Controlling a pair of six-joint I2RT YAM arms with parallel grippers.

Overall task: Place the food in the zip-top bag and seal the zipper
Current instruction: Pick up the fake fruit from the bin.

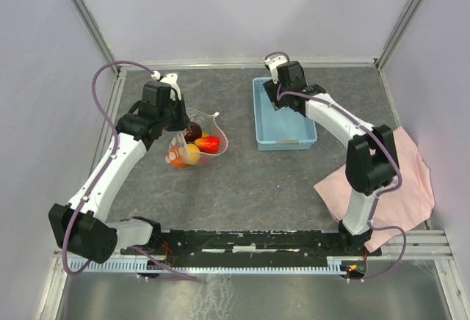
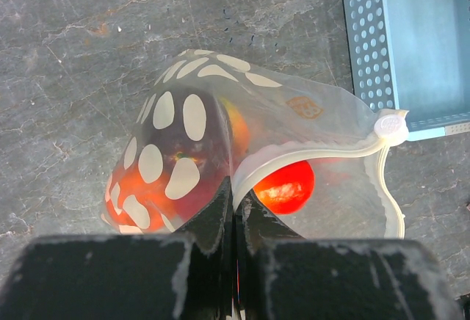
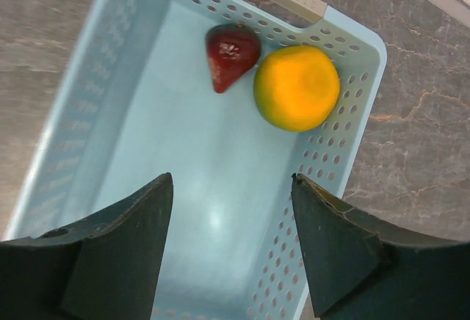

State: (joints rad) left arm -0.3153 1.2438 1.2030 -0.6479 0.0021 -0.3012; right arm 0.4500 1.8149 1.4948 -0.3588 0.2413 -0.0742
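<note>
1. Status: partly done. Several pieces of the food are already seen inside the zip-top bag (image 1: 197, 144), which lies left of centre on the tabletop (image 1: 250, 188), toward the far-left corner.
2. Contents made out: a dark purple piece (image 2: 183, 144), a red piece (image 2: 286, 188), a yellow piece (image 1: 192, 154) and an orange-red piece (image 2: 125, 191) behind the polka dots.
3. The bag rim is held up by the left end effector (image 2: 235, 206), its fingers pinched together on the plastic beside the zipper (image 2: 323, 153). The zipper is gaping and not sealed.
4. Left to move: a dark red strawberry-like piece (image 3: 231, 56) and an orange fruit (image 3: 297, 89). They sit just beside each other at the handle end of the light blue basket (image 3: 352, 114), which is set near the far edge of the tabletop, right of centre.
5. The right end effector (image 3: 231, 184) is hung over the basket with its fingers spread apart and nothing between them.
6. Remaining, as judged: two picks, two drops into the bag, then the zipper pressed shut along its length.
7. Writing: none readable. A small orange mark (image 2: 303, 107) is printed on the bag wall. It is probably a logo, but too blurred to be read.
</note>
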